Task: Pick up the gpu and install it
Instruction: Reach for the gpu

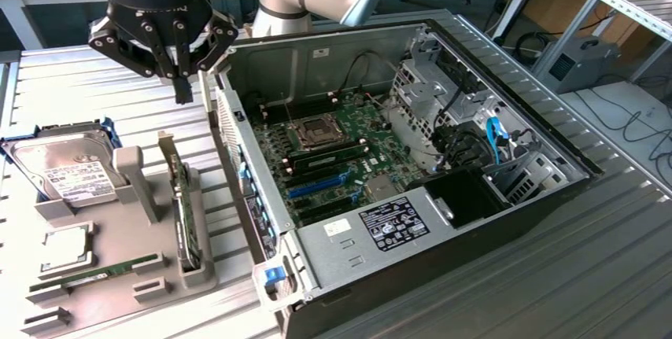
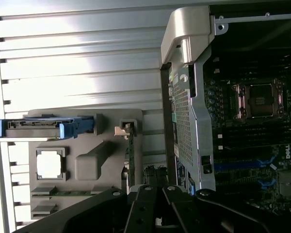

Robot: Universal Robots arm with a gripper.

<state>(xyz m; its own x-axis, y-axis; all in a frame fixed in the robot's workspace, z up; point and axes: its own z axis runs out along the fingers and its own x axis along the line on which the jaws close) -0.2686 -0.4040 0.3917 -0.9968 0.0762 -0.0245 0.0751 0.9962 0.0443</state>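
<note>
ribbed table [image 1: 63, 95] holds gpu [image 1: 186, 213] on edge, apart beneath closed fingers [image 1: 184, 87].

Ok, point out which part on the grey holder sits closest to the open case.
The gpu, on edge along the holder's case-side rim; the hard drive, processor and RAM stick lie farther to the exterior view's left.

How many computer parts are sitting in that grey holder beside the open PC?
4: the hard drive at the far end, the processor chip and memory stick nearer, the gpu upright beside the case. Others may be hidden.
</note>
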